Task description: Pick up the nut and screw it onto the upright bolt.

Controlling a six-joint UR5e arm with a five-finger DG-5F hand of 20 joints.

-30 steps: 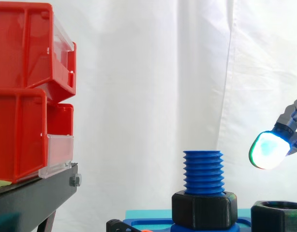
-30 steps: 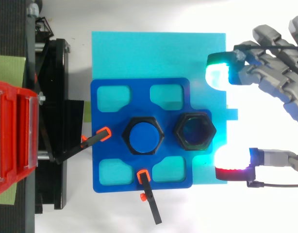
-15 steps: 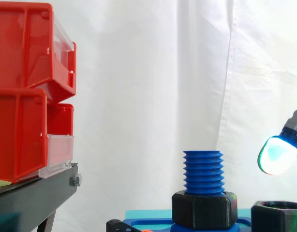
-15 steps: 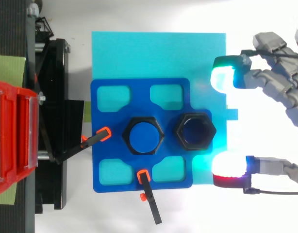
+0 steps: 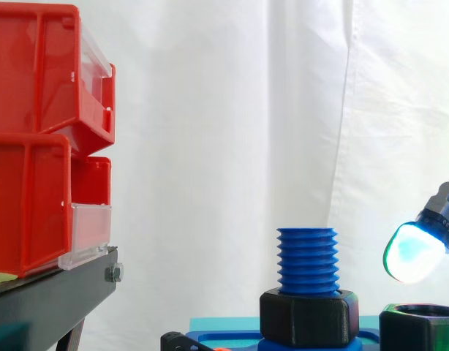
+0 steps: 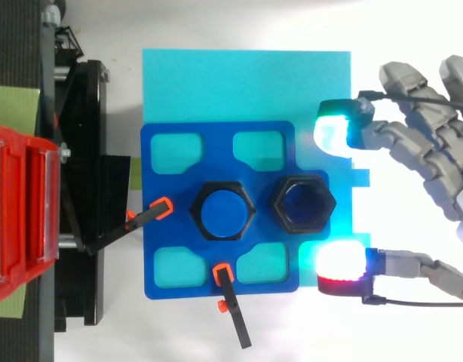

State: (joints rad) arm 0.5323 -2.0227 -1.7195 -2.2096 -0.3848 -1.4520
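my hand (image 6: 431,154) hovers just right of the nut (image 6: 302,204), fingers (image 6: 382,139) released and spread. the pads (image 6: 341,265) sit past the plate's (image 6: 160,173) right edge, apart from the bolt (image 5: 306,261).

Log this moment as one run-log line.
stage: pre-grasp | hand: open, clear of loose nut | loose nut: on blue fixture, beside bolt

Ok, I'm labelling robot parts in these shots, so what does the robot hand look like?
The robot hand has grey, segmented fingers ending in dark collars and thick glowing pads: one white-cyan with a green edge, one white with a red edge.
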